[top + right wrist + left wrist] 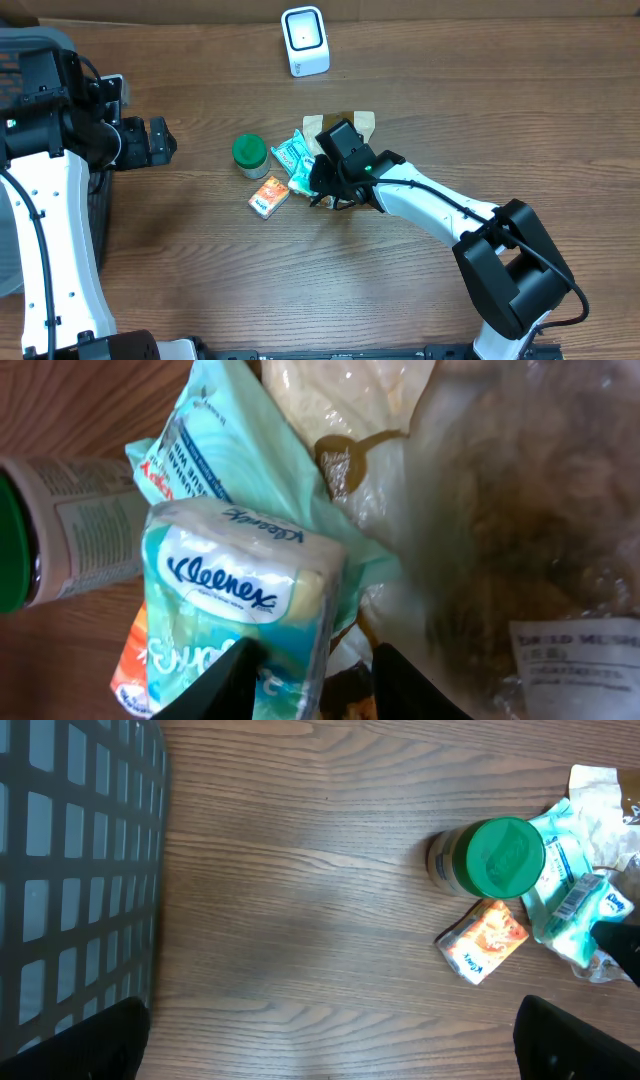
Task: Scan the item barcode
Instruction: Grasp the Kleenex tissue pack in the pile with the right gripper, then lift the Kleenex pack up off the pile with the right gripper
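The Kleenex pack (pixel 240 595), 1 soft teal-and-white tissue pack, lies on the wooden table (pixel 300 290) just right of the green-lidded jar (pixel 249 153), with its printed face towards the right wrist camera. The right gripper (pixel 320 660) is directly at the pack, on the side away from the jar. Its 2 fingers (pixel 225 680) stand partly apart at the pack's lower edge, 1 of them overlapping the pack front. They do not yet clamp the pack. A second teal packet (pixel 230 450) lies touching the pack and also just right of the jar. A small orange packet (pixel 268 196) lies just below and right of the jar. A clear bag (pixel 520 510) with brown contents lies further right of the jar, beyond the teal packets. The white scanner (pixel 305 40) stands well apart from the jar, above and to its right. The left gripper (pixel 165 140) hangs left of the jar with its jaws wide apart and nothing between them. A black mesh basket (pixel 70 870) sits far left of the jar.
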